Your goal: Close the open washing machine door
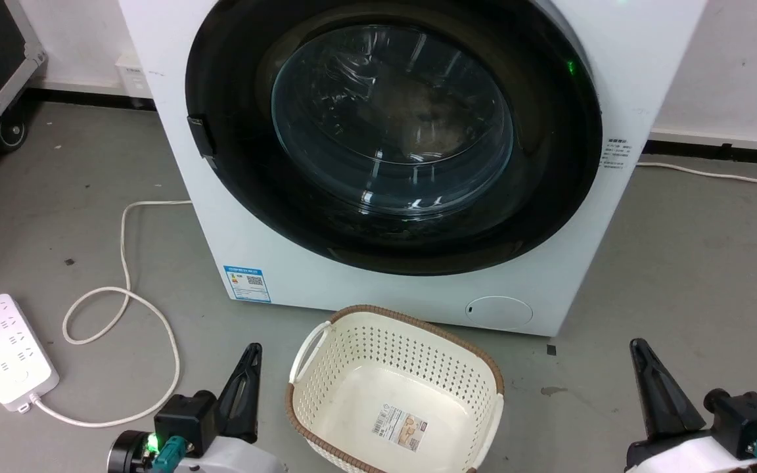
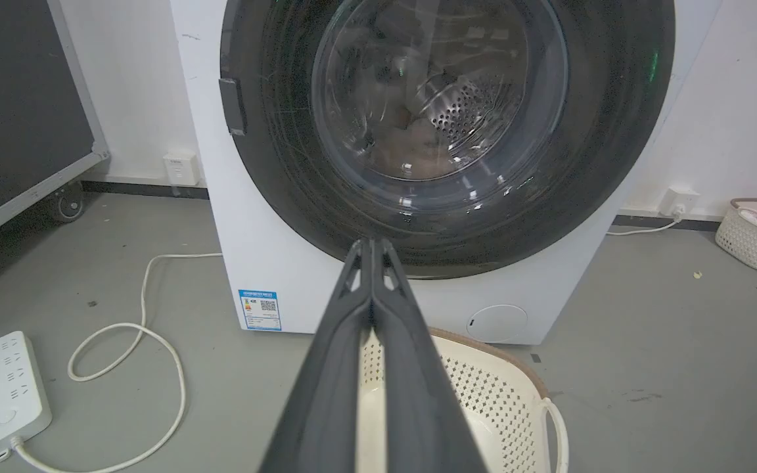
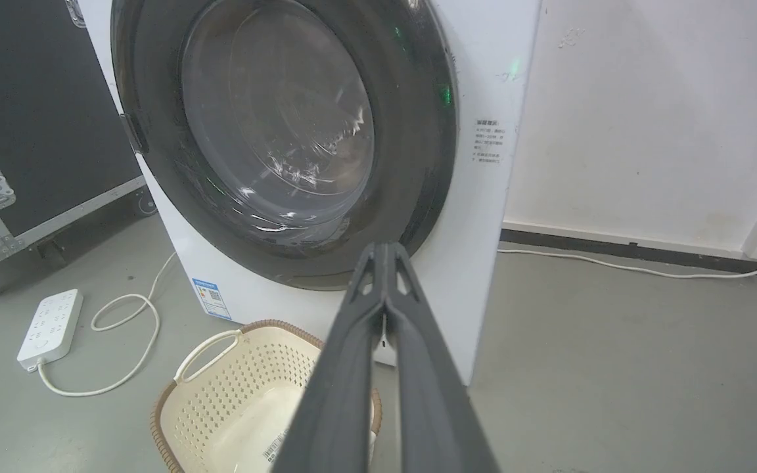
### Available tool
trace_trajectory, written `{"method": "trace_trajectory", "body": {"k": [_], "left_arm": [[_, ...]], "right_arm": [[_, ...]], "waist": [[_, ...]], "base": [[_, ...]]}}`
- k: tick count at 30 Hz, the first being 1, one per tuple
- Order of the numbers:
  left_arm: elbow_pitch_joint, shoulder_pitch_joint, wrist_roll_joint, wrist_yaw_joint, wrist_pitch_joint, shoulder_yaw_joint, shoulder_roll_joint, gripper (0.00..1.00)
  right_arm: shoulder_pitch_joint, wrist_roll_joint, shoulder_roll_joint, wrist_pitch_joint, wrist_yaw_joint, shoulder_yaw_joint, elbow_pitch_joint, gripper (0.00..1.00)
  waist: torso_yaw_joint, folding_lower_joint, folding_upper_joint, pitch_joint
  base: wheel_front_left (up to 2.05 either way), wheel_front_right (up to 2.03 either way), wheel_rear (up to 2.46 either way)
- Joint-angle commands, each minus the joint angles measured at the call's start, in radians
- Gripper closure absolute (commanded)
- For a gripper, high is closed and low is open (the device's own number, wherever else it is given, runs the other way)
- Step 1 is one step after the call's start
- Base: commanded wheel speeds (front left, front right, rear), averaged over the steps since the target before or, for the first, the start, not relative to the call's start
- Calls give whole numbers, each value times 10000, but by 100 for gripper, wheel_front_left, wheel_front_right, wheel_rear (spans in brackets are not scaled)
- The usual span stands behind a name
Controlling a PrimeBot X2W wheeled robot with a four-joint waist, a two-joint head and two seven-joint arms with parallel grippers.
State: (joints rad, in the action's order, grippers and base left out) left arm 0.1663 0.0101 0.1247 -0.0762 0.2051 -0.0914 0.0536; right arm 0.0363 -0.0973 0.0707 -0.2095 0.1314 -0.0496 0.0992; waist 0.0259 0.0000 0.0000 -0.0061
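Bulging glass-centred, black-rimmed round washing machine door (image 1: 391, 125), perforated basket (image 1: 378, 345)

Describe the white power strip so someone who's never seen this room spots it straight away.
Find the white washing machine; left of it a white cable loops across the grey floor. At its end lies the power strip, a flat white slab dotted with sockets, unlike the perforated cream basket nearby.

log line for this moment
washing machine door: looks closed | left gripper: shut, empty | right gripper: shut, empty | basket: before door
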Motion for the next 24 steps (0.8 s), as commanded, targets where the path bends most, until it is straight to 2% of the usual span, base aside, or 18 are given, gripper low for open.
{"method": "trace_trajectory", "body": {"k": [1,24], "left_arm": [[-119,-25,-93,69,-102,57,2,100],[-491,-43,-371,236,-572,264,-6,100]], "right_arm": [[-76,97,-46,137,-2,36,-103,100],[-145,309,-84,609,-3,147,-318,100]], "waist": [[-9,0,0,2],[-69,0,0,16]], "base": [[0,0,0],[0,0,0]]}}
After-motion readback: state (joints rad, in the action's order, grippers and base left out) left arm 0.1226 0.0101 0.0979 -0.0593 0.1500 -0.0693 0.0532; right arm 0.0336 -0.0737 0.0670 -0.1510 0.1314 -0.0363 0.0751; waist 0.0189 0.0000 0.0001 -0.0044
